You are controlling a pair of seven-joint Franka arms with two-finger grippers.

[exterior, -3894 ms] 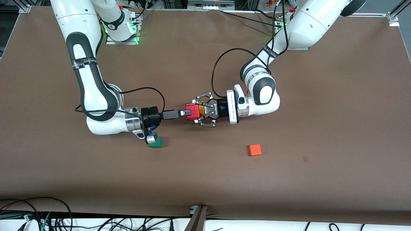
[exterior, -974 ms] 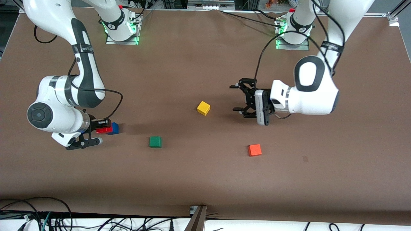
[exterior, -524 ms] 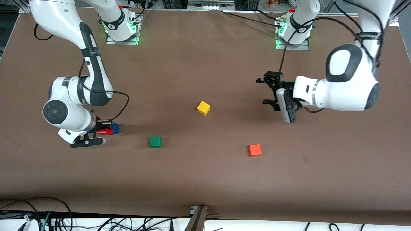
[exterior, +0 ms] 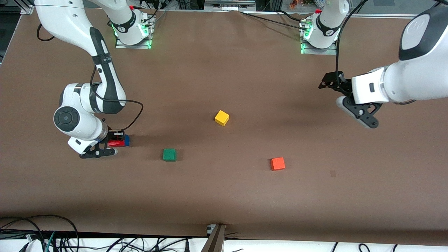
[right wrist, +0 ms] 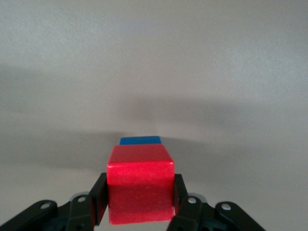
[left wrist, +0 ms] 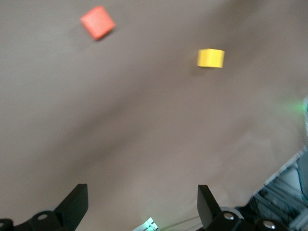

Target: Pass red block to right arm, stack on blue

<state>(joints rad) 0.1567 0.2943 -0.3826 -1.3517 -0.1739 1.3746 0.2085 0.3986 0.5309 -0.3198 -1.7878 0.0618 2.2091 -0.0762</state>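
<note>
Over blue cube (exterior: 126, 140) — right gripper (exterior: 116, 139) jaws clamped on red block (exterior: 115, 142); left gripper (exterior: 330, 85) jaws apart, moving away.

surface (exterior: 245, 196): brown, matt, cloth-like | red block (right wrist: 140, 191): matt, faintly grainy | right arm (exterior: 78, 115): glossy white shell

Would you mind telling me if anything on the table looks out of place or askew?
Nothing stands out. The right gripper holds the red block over the blue cube; the green, yellow and orange cubes sit flat, apart.
</note>
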